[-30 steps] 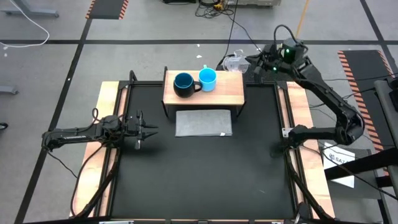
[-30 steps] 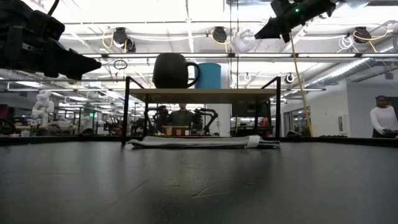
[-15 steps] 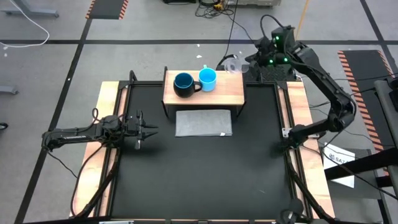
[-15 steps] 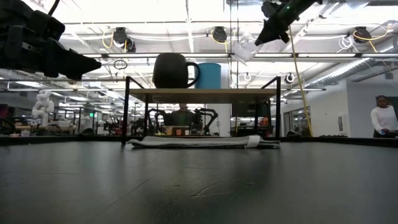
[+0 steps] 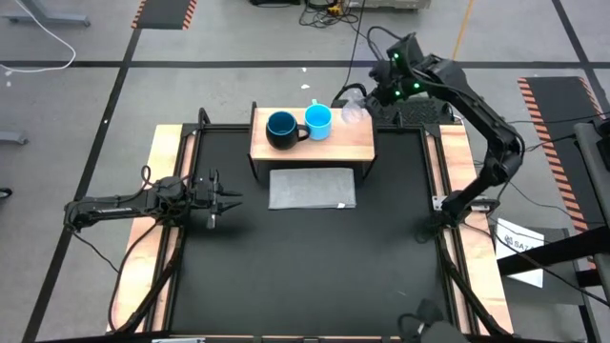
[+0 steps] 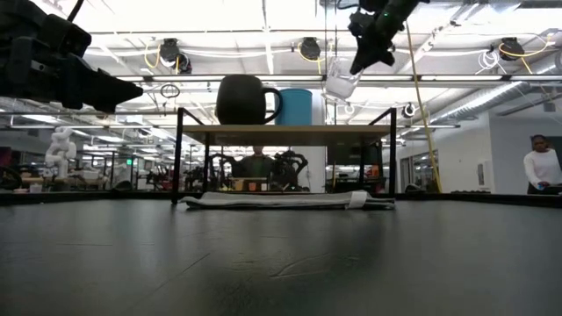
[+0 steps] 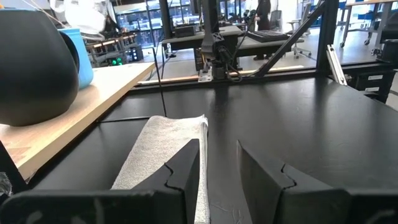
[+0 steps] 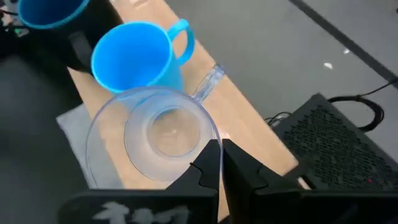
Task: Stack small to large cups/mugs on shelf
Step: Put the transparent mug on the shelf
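Note:
The low wooden shelf (image 5: pixel 355 141) stands at the table's far middle. A dark navy mug (image 5: pixel 281 129) and a light-blue mug (image 5: pixel 318 121) stand upright side by side on its top. My right gripper (image 5: pixel 370 95) is shut on the small clear cup (image 5: pixel 355 108), in the air above the shelf's right part, just right of the light-blue mug (image 8: pixel 140 59). In the low view the cup (image 6: pixel 340 79) hangs above the shelf top (image 6: pixel 285 132). My left gripper (image 5: pixel 224 198) is open and empty at the table's left, above the surface. My right gripper pinches the clear cup's rim (image 8: pixel 210 138) between its two fingers, on the side away from the light-blue mug. The fingers (image 6: pixel 362 54) slant down from above and from the table's right. The cup hangs below them, mouth up, slightly tilted, clear of the shelf.
A flat grey mat (image 5: pixel 312 188) lies on the table in front of the shelf and shows in the left wrist view (image 7: pixel 163 155). A black box with cables (image 5: pixel 419 110) sits behind the table's far right corner. A person (image 6: pixel 540 167) stands far off in the room.
My right gripper has swung toward the table's left with the clear cup and tipped its fingers downward. The cup has come lower and closer to the light-blue mug, and now hangs over the shelf's right part.

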`<state>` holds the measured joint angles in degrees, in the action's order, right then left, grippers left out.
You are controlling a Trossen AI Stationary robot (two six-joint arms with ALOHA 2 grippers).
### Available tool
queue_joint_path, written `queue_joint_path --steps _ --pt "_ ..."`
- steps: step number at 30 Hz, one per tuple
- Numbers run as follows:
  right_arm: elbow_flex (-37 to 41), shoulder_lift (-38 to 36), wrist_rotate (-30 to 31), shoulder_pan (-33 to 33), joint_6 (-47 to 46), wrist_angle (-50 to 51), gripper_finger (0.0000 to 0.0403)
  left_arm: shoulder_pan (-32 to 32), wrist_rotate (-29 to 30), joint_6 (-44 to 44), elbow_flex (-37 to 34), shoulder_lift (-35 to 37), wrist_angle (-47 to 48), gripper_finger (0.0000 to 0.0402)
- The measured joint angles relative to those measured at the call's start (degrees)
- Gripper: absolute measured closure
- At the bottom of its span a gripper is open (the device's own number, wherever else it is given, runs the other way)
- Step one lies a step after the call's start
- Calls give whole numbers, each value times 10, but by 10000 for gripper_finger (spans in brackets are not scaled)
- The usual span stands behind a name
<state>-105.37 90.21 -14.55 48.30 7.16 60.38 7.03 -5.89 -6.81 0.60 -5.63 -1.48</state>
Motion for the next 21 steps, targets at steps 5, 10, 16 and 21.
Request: queue_joint_path --steps 5,10,16,21 --pt "-72 33 28 -8 -5 53 403 0 0 0 0 0 0 293" --pt "-125 68 54 -16 -20 101 403 0 0 0 0 0 0 293" --pt "-128 98 67 -32 -20 149 403 0 0 0 0 0 0 293" --pt "-128 115 91 -38 -20 164 403 0 0 -2 0 0 0 293"
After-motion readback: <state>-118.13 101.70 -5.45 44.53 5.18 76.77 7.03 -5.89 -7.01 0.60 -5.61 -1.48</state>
